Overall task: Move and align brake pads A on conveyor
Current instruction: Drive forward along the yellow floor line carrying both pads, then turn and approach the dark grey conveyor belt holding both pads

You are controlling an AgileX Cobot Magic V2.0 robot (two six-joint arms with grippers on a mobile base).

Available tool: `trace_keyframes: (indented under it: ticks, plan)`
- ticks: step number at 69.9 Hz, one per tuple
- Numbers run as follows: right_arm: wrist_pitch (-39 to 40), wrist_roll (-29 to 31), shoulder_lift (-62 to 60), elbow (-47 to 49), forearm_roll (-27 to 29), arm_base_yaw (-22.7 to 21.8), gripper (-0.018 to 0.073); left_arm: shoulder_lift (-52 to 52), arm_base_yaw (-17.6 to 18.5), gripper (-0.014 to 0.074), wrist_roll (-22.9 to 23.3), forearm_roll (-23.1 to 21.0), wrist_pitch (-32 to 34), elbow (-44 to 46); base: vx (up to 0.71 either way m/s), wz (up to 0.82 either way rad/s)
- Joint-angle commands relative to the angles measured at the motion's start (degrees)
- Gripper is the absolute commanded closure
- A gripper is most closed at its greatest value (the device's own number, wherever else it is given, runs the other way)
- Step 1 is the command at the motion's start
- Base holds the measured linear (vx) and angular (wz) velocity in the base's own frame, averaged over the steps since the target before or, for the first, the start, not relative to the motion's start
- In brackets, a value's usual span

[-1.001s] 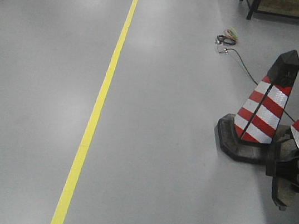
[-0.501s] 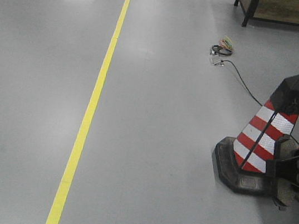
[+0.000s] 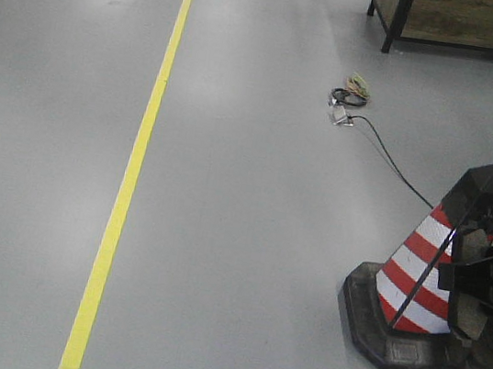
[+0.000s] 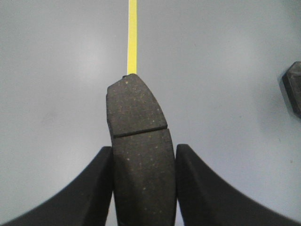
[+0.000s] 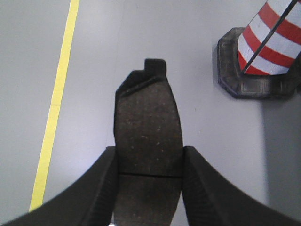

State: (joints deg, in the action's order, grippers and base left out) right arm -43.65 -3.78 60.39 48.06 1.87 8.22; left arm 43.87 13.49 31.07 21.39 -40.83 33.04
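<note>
Exterior front-facing view, listed left to right: yellow floor line [image 3: 124,194] running away from you; bare grey floor [image 3: 247,240]; loose black cable [image 3: 389,159]; red-and-white traffic cone [image 3: 426,286] at the right edge. No conveyor shows in any view, so you have nowhere to set down yet.

Left wrist view: left gripper [image 4: 143,155], fingers closed onto the long edges of the left-hand brake pad [image 4: 138,136]. It is clamped at and below the cross groove. The rounded end juts forward over the floor, in line with the yellow line. The pad touches nothing but the fingers.

Right wrist view: right gripper [image 5: 149,157], fingers pinching the right-hand brake pad [image 5: 148,127] by its sides about the groove. The end with the small square tab points forward. The cone stands beyond, upper right.

Step in hand, by my judgement: transport, with both pads in carriage and the base crossing open floor. The next move calls for you to bring the belt into view and pass the cone and cable with room. Then lower each pad flat and square it to its neighbour.
</note>
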Motion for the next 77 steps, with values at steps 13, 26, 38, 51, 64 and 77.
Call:
trace_keyframes:
  ticks: [13,26,38,51,64,77]
  plan:
    - [3.7,0.0,-1.0,1.7,0.0,-0.2,0.0555,-0.2,0.3,0.0469,0.0,1.2,3.9,1.6,0.41,-0.11]
    - [3.7,0.0,-1.0,1.7,0.0,-0.2,0.0555,-0.2,0.3,0.0469,0.0,1.2,3.9,1.6,0.38,-0.12]
    - [3.8,0.0,-1.0,1.7,0.0,-0.2,0.0555,-0.2,0.3,0.0469,0.0,1.2,3.9,1.6,0.34,-0.18]
    - [3.9,0.0,-1.0,1.7,0.0,-0.2,0.0555,-0.2,0.3,0.0469,0.0,1.2,3.9,1.6,0.28,-0.39]
    - [3.9,0.0,-1.0,1.7,0.0,-0.2,0.0555,-0.2,0.3,0.0469,0.0,1.2,3.9,1.6,0.23,-0.62]
    - [3.7,0.0,-1.0,1.7,0.0,-0.2,0.0555,-0.2,0.3,0.0469,0.0,1.2,3.9,1.6,0.2,-0.76]
